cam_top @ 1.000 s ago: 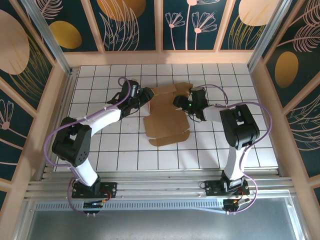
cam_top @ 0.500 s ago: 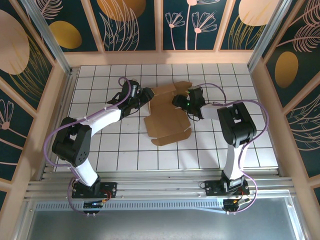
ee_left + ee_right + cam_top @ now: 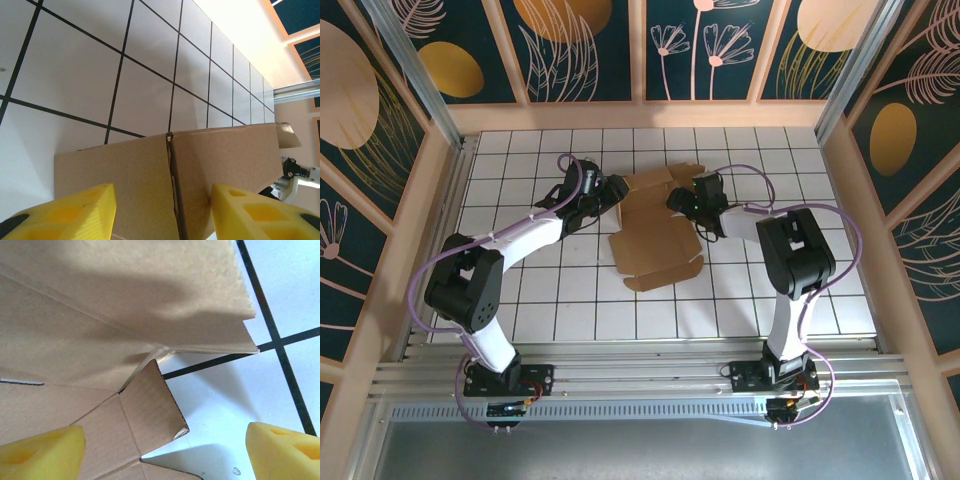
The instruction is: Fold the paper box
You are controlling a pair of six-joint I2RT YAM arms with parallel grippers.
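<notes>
Paper box position: the paper box [image 3: 655,235] sits mid-counter, slightly toward the far side. It is mostly a flat creased sheet, with panels lifted at its far end between the two arms.
Left claw: the left claw [image 3: 611,194] is at the sheet's far-left edge, fingers [image 3: 75,210] spread, with a raised panel standing across the gap. Contact with the pads cannot be confirmed.
Right claw: the right claw [image 3: 678,203] is at the far-right flaps and spread wide, pinching nothing. A small corner flap [image 3: 150,405] lies loose between its fingers.
Risk, spring-back: the unheld flaps are likely to fall back flat along their creases.
Risk, sliding: a one-sided push could skate the light sheet over the smooth tiled counter [image 3: 570,310].
Risk, collision: the claws face each other closely across the far panels, so closing in together could crush the card.
Edges: the far wooden rim [image 3: 640,118] is near the box's far flaps.
Open room: bare tiles lie to the left, right and near side.
</notes>
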